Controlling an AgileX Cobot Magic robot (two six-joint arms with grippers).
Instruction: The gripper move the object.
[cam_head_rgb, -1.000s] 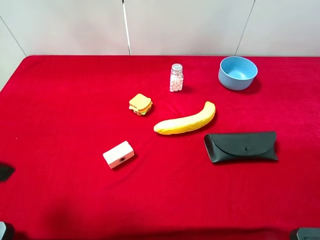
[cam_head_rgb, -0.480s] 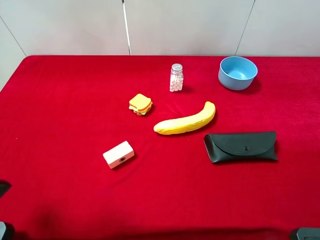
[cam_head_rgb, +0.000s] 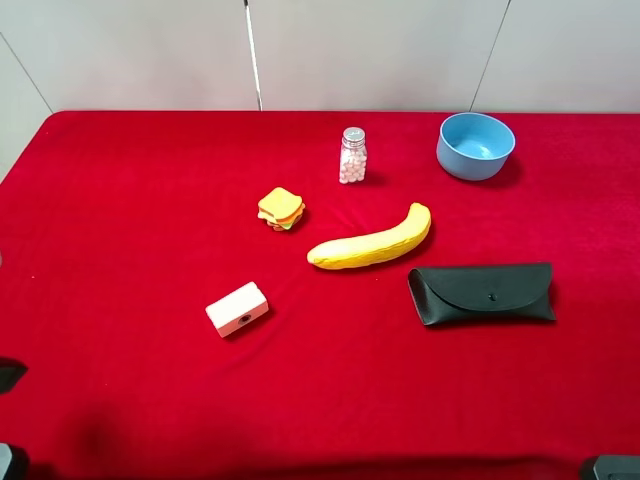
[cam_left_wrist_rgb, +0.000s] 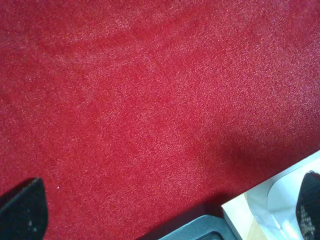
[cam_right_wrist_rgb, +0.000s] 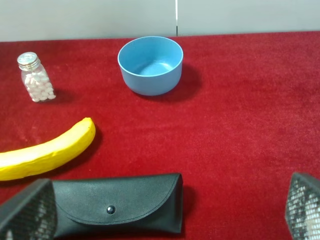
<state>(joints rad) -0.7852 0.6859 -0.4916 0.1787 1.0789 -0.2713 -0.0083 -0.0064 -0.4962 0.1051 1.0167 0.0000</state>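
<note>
A: Exterior high view: small cream-white rectangular block with pinkish-orange edges (cam_head_rgb: 238, 308) lies untouched on the red cloth table (cam_head_rgb: 130, 200), at 7 o'clock from the yellow-orange toy sandwich (cam_head_rgb: 281, 208).

B: Grippers?

A: Left gripper (cam_left_wrist_rgb: 165, 210) and right gripper (cam_right_wrist_rgb: 165, 210) both spread apart, empty. Whole move remains.

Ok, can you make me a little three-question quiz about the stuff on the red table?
1. True or false: the banana lies between the toy sandwich and the black case.
2. Which thing stands closest to the blue bowl? A) the pill bottle B) the white block C) the toy sandwich
3. Fill in: neither tool is touching the white ____.

Key: 1 true; 2 A; 3 block.
</note>
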